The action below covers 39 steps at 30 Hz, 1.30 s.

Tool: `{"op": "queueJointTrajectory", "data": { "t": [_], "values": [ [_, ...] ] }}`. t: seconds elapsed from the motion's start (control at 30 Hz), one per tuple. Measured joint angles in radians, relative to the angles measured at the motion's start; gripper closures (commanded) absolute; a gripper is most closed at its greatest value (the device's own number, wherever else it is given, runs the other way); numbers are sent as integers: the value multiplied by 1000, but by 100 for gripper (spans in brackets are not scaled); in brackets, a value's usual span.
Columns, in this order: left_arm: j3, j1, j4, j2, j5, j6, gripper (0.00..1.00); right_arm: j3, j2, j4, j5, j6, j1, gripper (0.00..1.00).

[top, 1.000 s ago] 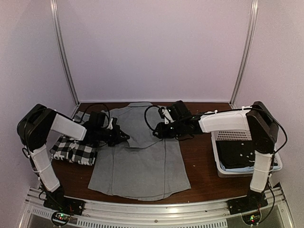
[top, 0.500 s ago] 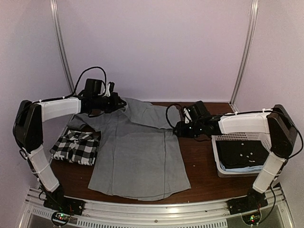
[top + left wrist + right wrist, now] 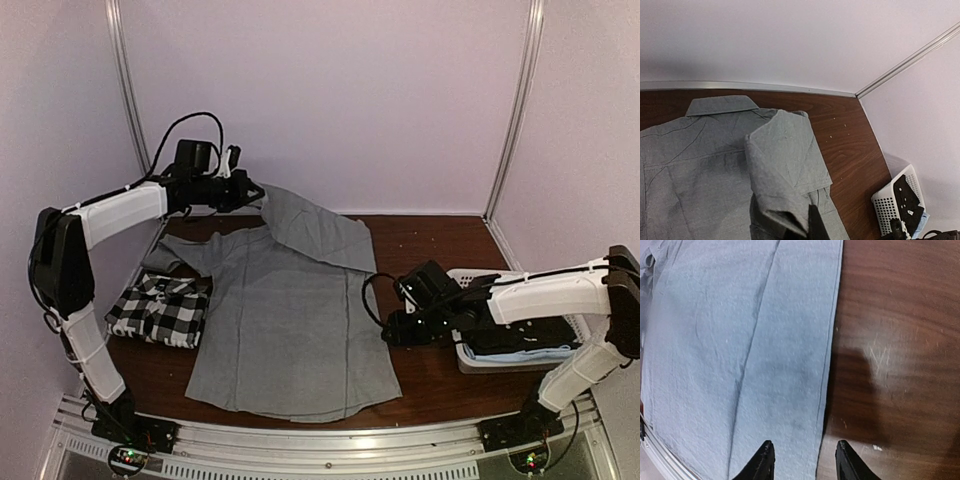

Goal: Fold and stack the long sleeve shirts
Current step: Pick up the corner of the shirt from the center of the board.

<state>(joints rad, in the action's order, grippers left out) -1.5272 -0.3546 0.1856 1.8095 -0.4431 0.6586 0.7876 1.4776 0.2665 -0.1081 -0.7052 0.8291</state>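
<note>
On surface (image 3: 430, 250) centre: grey shirt (image 3: 290, 330) spread flat, one sleeve raised by left fingers (image 3: 816, 226), clamped on sleeve end. Right fingers (image 3: 764, 462) apart, empty, over side hem. Checked shirt (image 3: 160, 312) folded at left. Cloth light, limp, drapes freely; pinch hems, seams, cuffs.

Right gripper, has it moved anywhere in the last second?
Yes. The right gripper has swung from the far middle of the grey shirt toward the near right, now low beside the white basket.
</note>
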Motion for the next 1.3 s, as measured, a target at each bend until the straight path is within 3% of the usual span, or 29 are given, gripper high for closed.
{"op": "queueJointTrajectory", "data": {
  "t": [0.37,0.93,1.1,1.3],
  "values": [
    [-24,0,4,27,-32,-4,100,-87,-113,132,24,-147,166,62],
    [-40,0,-6,31,-59,2,100,-129,-70,167,40,-343,335,70],
    [-50,0,-5,31,-63,3,100,-129,-53,156,59,-368,345,77],
    [-87,0,-16,32,-68,3,100,-128,-53,180,116,-401,350,94]
  ]
}}
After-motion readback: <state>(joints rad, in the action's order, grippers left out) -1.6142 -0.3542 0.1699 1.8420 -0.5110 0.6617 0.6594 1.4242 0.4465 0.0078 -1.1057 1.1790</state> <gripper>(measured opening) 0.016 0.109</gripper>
